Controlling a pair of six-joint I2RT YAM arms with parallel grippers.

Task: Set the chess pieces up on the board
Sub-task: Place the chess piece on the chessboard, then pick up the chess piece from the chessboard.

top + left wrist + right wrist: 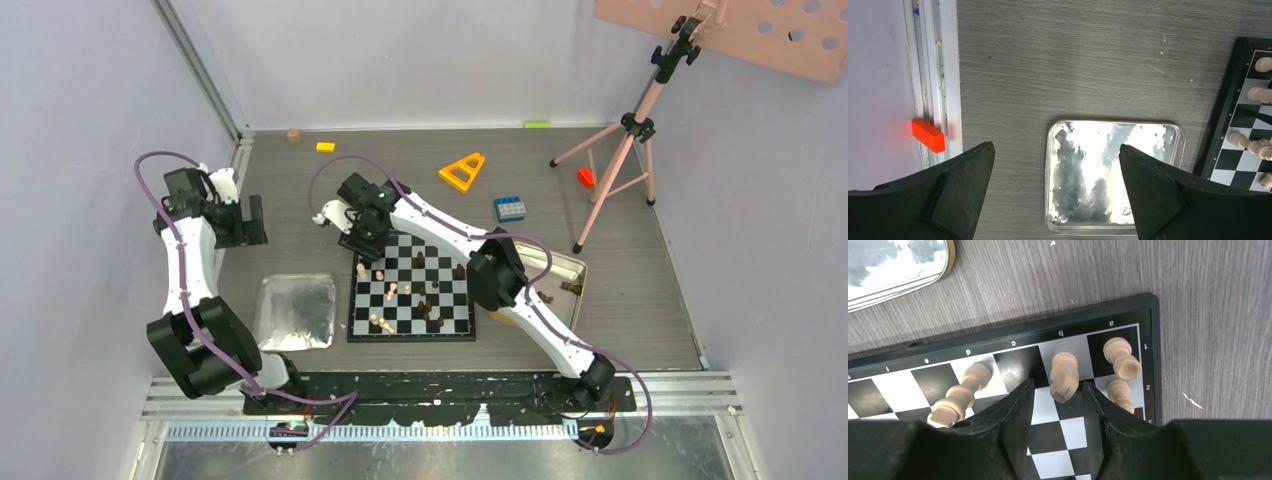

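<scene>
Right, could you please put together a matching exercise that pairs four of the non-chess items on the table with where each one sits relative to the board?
Things:
1. silver tray
2. blue brick
3. gold-rimmed tin
4. orange triangle

Places:
A. just right of the board
B. farthest back of the four, beyond the board
C. just left of the board
D. just past the board's far right corner

Pairs: 1-C, 2-D, 3-A, 4-B
</scene>
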